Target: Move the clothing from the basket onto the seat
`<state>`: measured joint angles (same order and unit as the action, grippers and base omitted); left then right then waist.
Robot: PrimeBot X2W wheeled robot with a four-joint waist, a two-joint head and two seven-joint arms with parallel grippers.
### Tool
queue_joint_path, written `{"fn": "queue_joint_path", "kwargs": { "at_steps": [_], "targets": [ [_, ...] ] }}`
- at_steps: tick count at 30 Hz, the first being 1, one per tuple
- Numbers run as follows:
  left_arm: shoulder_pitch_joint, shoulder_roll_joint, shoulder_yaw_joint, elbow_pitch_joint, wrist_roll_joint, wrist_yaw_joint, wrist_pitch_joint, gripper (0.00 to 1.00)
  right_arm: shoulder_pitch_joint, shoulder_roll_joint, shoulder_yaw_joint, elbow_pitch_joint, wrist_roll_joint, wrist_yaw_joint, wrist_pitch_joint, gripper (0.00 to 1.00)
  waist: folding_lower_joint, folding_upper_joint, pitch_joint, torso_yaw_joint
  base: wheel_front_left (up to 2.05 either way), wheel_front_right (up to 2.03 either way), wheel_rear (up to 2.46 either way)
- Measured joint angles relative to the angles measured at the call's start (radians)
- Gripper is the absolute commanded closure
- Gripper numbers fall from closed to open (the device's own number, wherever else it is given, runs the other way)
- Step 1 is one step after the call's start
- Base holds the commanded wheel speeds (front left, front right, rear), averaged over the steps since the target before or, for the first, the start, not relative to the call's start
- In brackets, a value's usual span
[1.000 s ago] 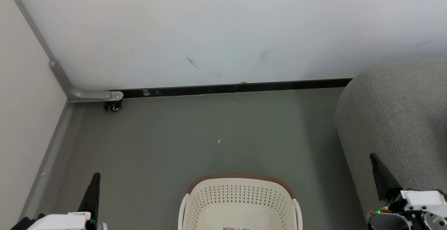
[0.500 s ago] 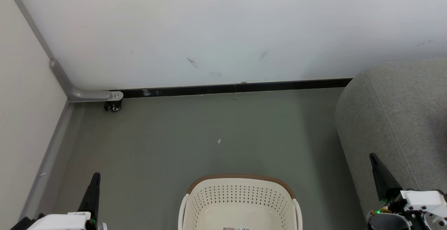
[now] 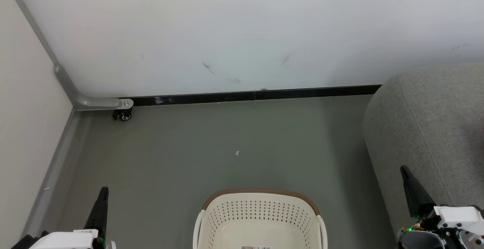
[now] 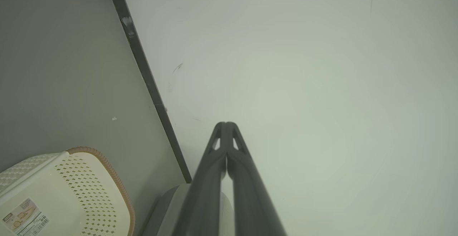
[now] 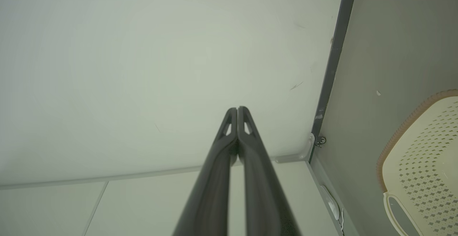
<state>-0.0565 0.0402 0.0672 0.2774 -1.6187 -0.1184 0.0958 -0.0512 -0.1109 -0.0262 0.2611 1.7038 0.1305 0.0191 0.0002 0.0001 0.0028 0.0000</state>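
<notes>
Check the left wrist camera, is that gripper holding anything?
No, the left gripper is shut, its two tips touching with nothing between them.

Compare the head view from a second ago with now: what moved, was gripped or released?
Nothing visibly changed. The left gripper and right gripper stay shut and empty in the same places; the basket and the seat have not shifted.

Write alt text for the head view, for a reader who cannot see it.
A cream perforated basket with a brown rim stands on a grey floor at the bottom centre, a light-grey seat to its right. The left gripper and right gripper, both shut, rise from the lower corners; a white wall runs behind.
</notes>
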Motion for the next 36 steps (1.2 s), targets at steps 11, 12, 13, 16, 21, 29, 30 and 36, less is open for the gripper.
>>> {"fn": "queue_joint_path", "kwargs": {
  "at_steps": [11,12,13,16,21,29,30,36],
  "targets": [
    [0.000,0.000,0.000,0.000,0.000,0.000,0.000,1.00,0.000,0.002,-0.002,0.000,-0.001,0.000,0.000,1.00,0.0000,0.0000,0.000,0.000,0.00,0.00,0.00],
    [0.000,0.000,0.000,0.000,0.000,0.000,0.000,1.00,0.000,0.003,-0.002,0.000,-0.001,0.000,0.000,1.00,0.0000,0.0000,0.000,0.000,0.00,0.00,0.00],
    [0.000,0.000,0.000,0.001,0.000,0.000,0.000,1.00,0.000,0.003,-0.002,0.000,-0.001,0.000,0.000,1.00,0.0000,0.0000,0.000,0.000,0.00,0.00,0.00],
    [0.000,0.000,0.001,0.001,0.000,0.000,0.000,1.00,0.000,0.004,-0.002,0.001,-0.001,0.000,0.001,1.00,0.0000,0.0000,0.000,0.000,0.00,0.00,0.00],
    [-0.001,0.000,0.001,0.001,0.000,0.000,0.001,1.00,0.000,0.005,-0.004,0.001,-0.004,0.000,0.004,1.00,0.0000,0.0000,0.000,0.000,0.00,0.00,0.00],
    [-0.003,0.000,0.001,0.001,0.000,0.000,0.001,1.00,0.000,0.005,-0.006,0.001,-0.007,0.000,0.007,1.00,0.0000,0.0000,0.000,0.000,0.00,0.00,0.00],
    [-0.003,0.000,0.001,0.001,0.000,0.000,0.001,1.00,0.000,0.005,-0.007,0.001,-0.007,0.000,0.007,1.00,-0.0001,0.0000,0.000,0.000,0.00,0.00,0.00],
    [-0.003,0.000,0.001,0.001,0.000,0.000,0.001,1.00,0.000,0.006,-0.008,0.001,-0.007,0.000,0.008,1.00,-0.0001,0.0000,0.000,0.000,0.00,0.00,0.00]
  ]
}}
